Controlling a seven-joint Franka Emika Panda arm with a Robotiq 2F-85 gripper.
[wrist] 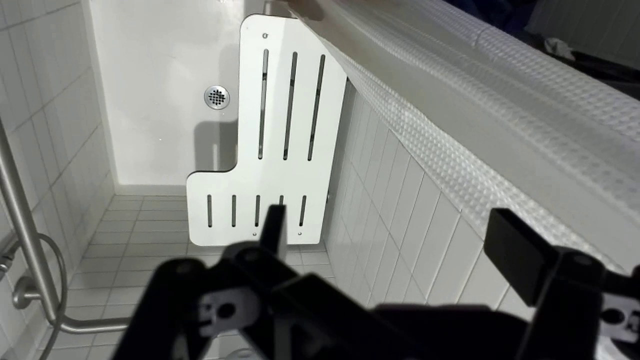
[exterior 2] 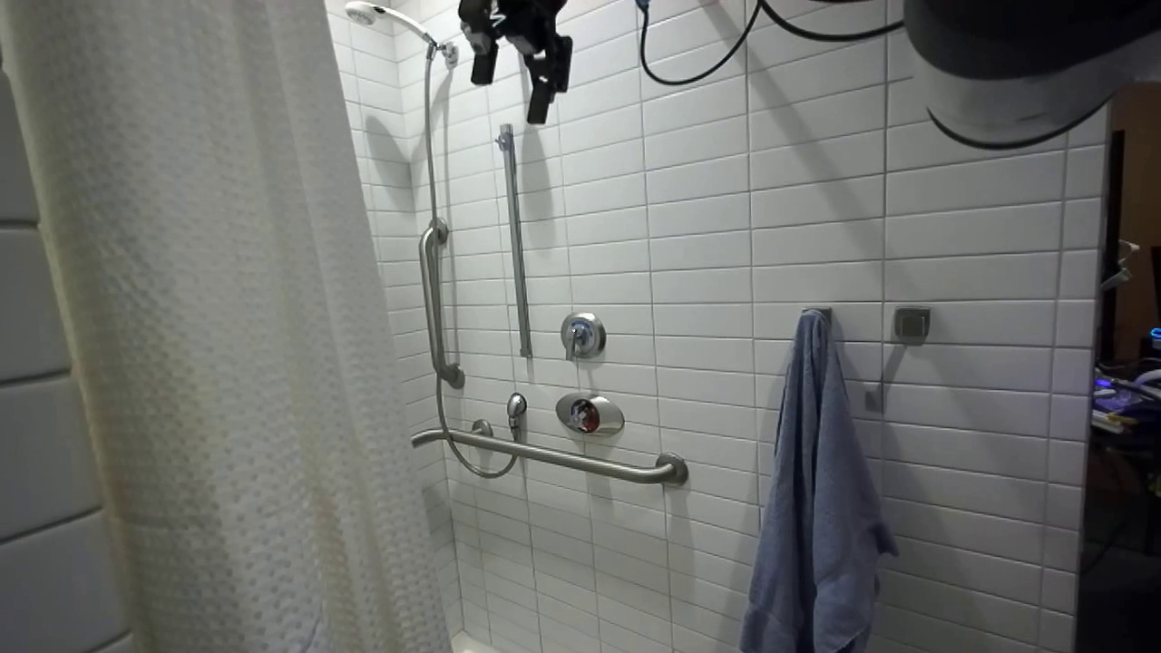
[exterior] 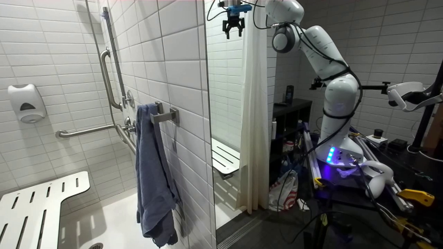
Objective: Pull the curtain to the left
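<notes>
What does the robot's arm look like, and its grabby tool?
The arm is white and rounded, with black cables strapped along it and blue lights low down. Its tool is black, with two short, blocky fingers and a bright blue part above. The wrist view shows pale, dark-spotted patches on it.

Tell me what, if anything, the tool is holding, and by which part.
Nothing is held: the tool stands open and the curtain hangs ungripped.

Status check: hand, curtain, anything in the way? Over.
Hand open, gripping nothing. Curtain hanging in long folds, not held. No obstruction visible between them.
</notes>
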